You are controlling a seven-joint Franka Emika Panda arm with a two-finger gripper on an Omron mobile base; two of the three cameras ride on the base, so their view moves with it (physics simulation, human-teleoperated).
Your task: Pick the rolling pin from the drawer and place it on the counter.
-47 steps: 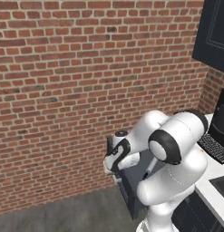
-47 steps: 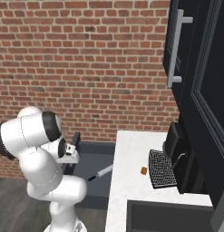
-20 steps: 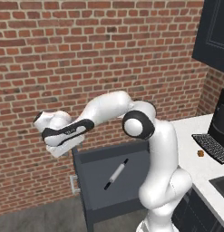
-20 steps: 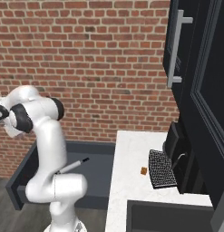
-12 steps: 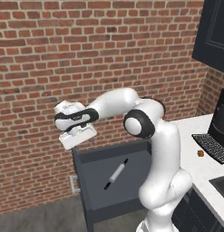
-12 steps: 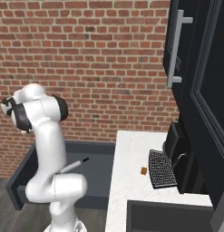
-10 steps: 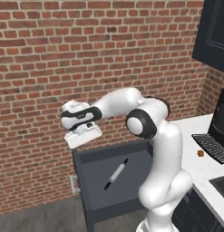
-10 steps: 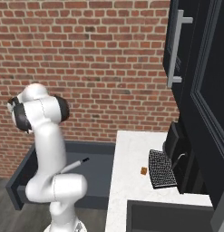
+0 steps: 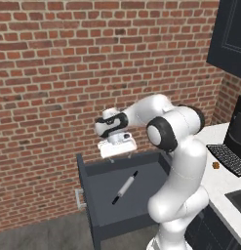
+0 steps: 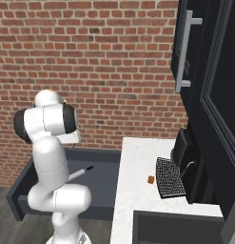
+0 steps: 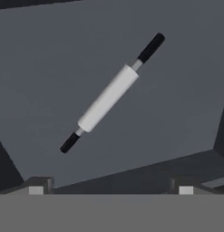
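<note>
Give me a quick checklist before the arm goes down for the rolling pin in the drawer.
1. Drawer pulled open: ok.
2. Rolling pin lying flat and alone on the drawer floor, nothing on top of it: ok.
3. Gripper open: ok, jaws stand wide.
4. Gripper above the pin: ok, it hangs high over the drawer, the pin lies roughly below it.
5. Jaws lined up across the pin: not ok, in the hand view the pin runs diagonally.
6. Free spot on the counter to set it down: ok, bare white surface left of the small brown item.
</note>
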